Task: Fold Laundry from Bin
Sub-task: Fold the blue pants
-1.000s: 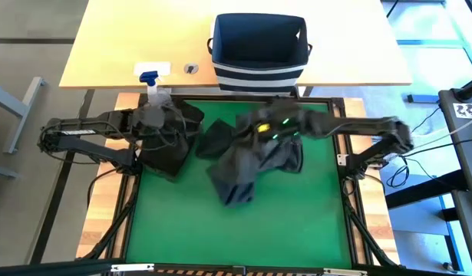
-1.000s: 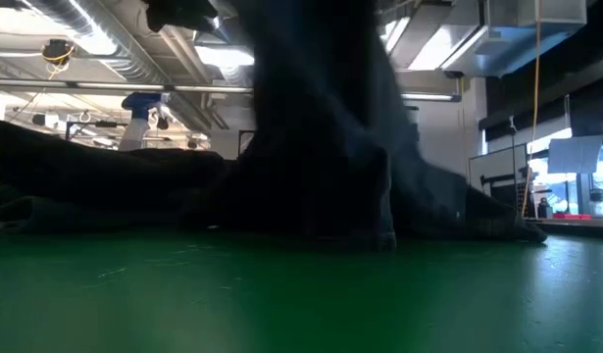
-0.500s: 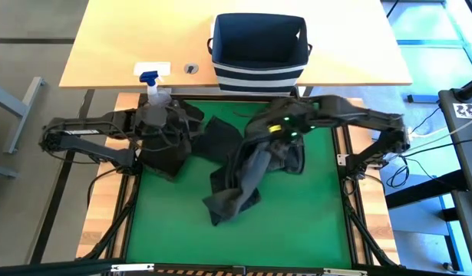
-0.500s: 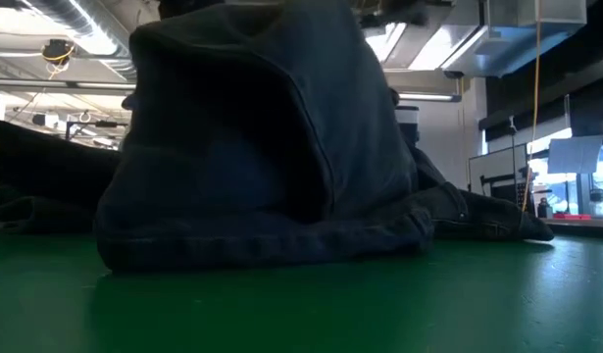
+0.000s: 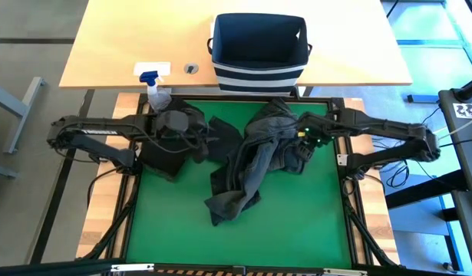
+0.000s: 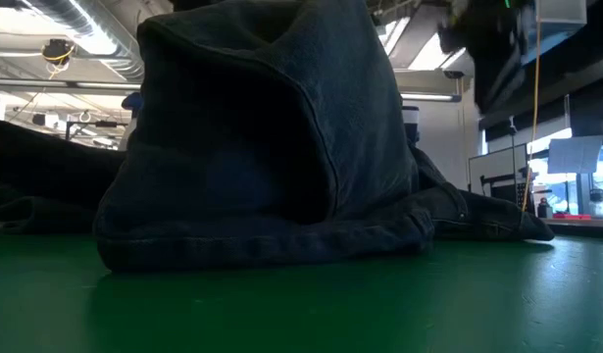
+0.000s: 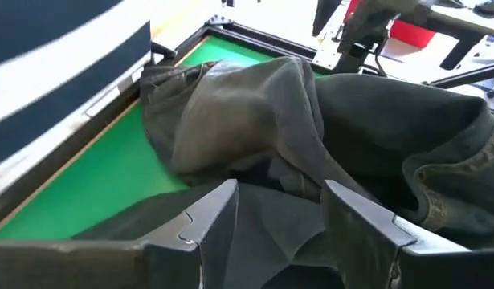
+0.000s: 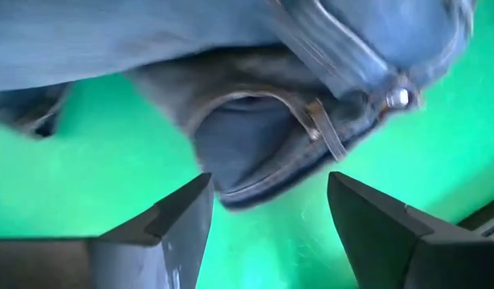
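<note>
your right gripper (image 5: 303, 136) sits over the far right part of the green mat (image 5: 297, 222), its fingers (image 8: 178, 221) spread apart with nothing between them; in the right wrist view they frame the buttoned waistband of the grey jeans (image 5: 251, 165) lying on the mat just ahead. those jeans lie crumpled across the middle of the mat, waist end toward the right and a leg trailing toward the near edge, and in the low view they rise as a tall dark heap (image 6: 272, 147). your left gripper (image 5: 191, 132) is at the far left of the mat, fingers (image 7: 210, 217) parted and empty, hovering over the dark garment (image 5: 163, 149) bunched there beside the jeans. the bin stands on the wooden tabletop (image 5: 120, 46) beyond the mat; you cannot tell from above whether anything lies inside it. a spray bottle (image 5: 153, 86) with a blue nozzle stands near the mat's far left corner.
</note>
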Robot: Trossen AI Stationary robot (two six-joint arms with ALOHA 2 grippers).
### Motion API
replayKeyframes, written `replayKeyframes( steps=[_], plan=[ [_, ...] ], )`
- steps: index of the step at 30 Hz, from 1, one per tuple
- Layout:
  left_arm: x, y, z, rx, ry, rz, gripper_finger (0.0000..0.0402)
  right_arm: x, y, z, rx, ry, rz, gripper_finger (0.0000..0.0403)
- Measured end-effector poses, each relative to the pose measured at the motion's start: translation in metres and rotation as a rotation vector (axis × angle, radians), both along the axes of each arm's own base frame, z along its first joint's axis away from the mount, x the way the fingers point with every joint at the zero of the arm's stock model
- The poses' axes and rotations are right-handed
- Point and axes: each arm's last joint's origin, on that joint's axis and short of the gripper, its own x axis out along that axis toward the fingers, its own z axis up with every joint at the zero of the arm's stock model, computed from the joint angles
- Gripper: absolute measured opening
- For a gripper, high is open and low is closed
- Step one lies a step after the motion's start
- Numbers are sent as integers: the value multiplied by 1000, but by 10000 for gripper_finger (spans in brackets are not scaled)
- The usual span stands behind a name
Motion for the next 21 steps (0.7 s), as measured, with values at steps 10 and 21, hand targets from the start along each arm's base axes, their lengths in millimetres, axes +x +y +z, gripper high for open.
replayKeyframes(
  steps=[10,21],
  plan=[
    [15,1,-15,-71,39,44,176,-38,-11,-114,260,24,-273,246],
    [14,4,-15,45,65,87,176,-37,-9,-166,313,-199,-226,244]
  ],
)
